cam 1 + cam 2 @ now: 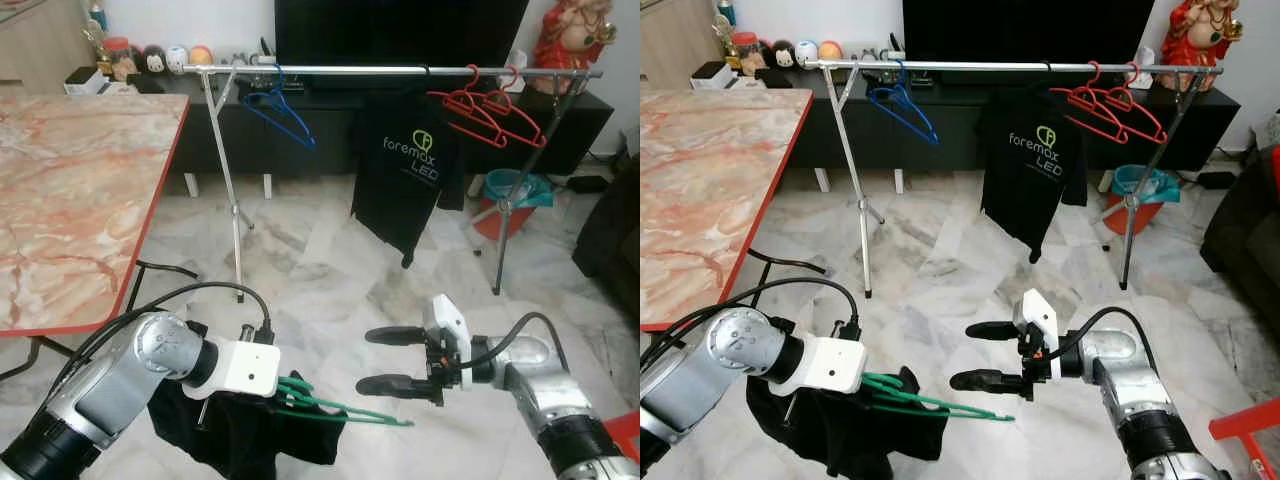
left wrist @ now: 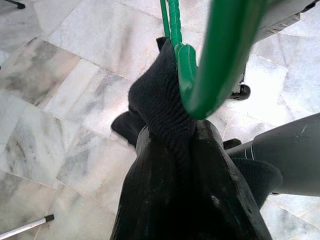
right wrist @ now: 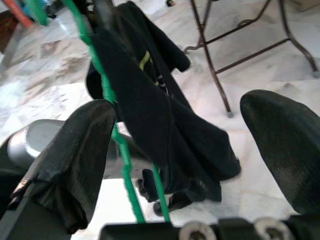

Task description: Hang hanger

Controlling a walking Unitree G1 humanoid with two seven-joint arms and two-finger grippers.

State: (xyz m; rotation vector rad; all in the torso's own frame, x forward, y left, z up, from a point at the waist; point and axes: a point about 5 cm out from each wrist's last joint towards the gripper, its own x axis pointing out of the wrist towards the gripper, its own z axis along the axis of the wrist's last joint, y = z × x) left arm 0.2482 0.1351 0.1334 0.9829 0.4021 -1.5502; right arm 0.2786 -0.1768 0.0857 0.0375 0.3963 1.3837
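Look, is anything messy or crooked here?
Yes. The black garment sags in a bunch off the green hanger in the left gripper, instead of hanging flat like the black shirt on the rail.

The floor is pale grey marble tile with darker veins. On the left stands a worktop with a pink marbled top and a red edge. At the far wall a low black cabinet carries a large dark television and some small figurines. A red statue stands on the right, and a teal and red bucket sits on the floor.
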